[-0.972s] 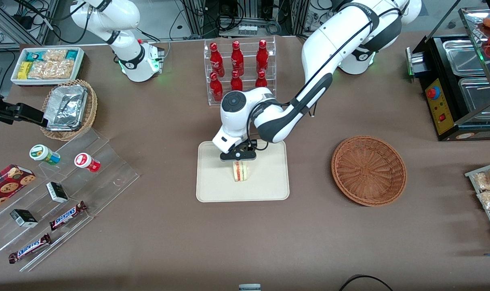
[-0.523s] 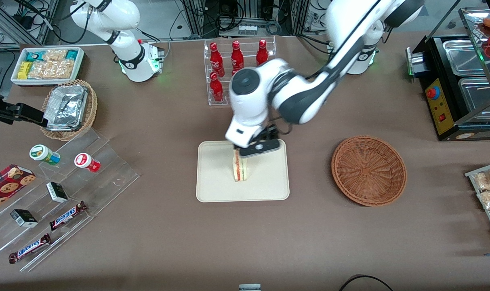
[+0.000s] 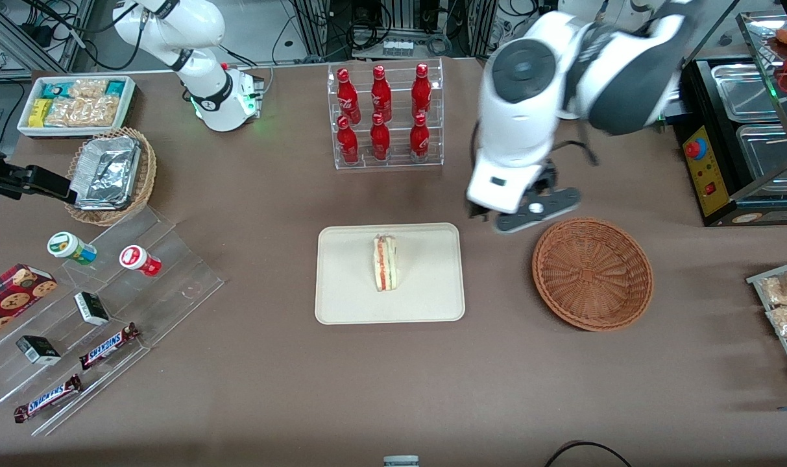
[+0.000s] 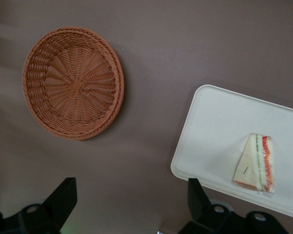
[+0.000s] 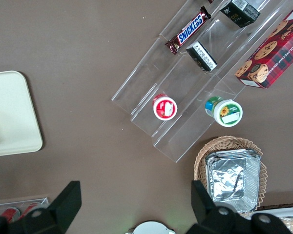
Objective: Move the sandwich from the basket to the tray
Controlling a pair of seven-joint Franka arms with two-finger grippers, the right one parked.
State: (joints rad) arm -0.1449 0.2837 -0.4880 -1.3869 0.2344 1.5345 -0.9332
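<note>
One big brown tabletop (image 3: pixel 270 363) holds everything. Next comes the cream tray (image 3: pixel 348 292), lying near the middle. Beside it, toward the working arm's end, sits the round wicker basket (image 3: pixel 592 273) with nothing in it. The jaws (image 3: pixel 536 215) hang up in the air between the tray and the basket, spread apart and holding nothing. Smallest is the sandwich (image 3: pixel 385 263), standing on its edge on the tray.

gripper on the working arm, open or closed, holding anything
Gripper: open, holding nothing, above the table beside the basket; sandwich lies on the tray.
</note>
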